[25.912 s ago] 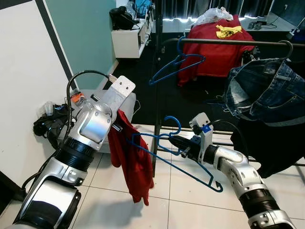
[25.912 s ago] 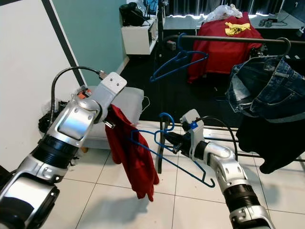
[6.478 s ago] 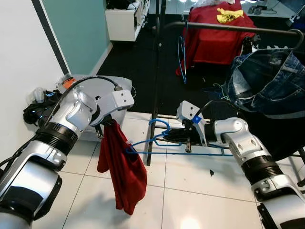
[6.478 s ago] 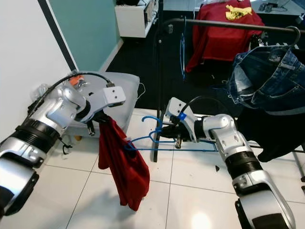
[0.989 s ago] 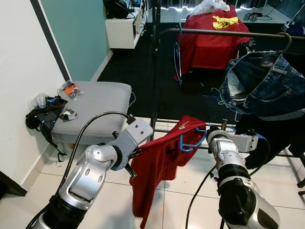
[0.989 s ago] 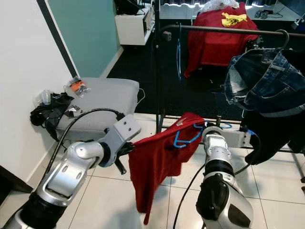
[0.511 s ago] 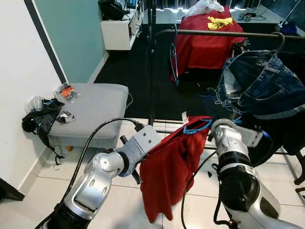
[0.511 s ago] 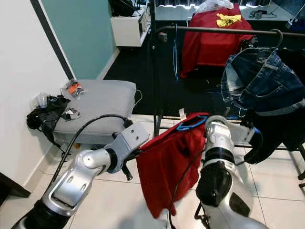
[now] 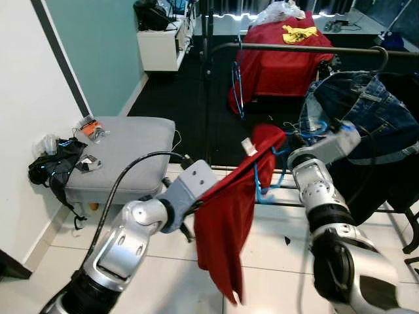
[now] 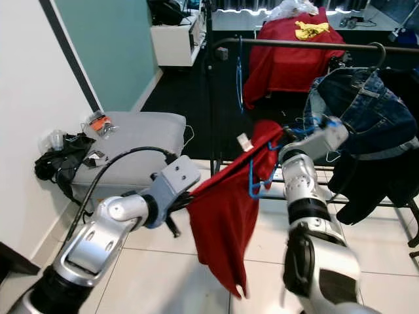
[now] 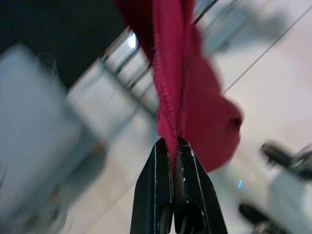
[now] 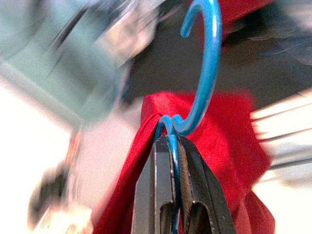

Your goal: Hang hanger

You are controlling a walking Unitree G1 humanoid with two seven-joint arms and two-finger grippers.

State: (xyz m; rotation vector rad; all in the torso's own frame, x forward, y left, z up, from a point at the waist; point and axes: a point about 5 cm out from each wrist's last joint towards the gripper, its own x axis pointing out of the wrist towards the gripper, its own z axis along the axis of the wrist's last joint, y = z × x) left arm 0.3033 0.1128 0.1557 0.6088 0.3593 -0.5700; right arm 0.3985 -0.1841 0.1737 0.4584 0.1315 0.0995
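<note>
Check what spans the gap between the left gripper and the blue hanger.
In the eye views, the red shirt stretches from the left gripper to the blue hanger.

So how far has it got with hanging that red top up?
Done: the red top is only partly on the blue hanger. In hand: the right gripper is shut on the hanger's neck just below its hook, and the left gripper pinches the top's edge. Left: the hook isn't on the rail yet; the hanger is below it.
</note>
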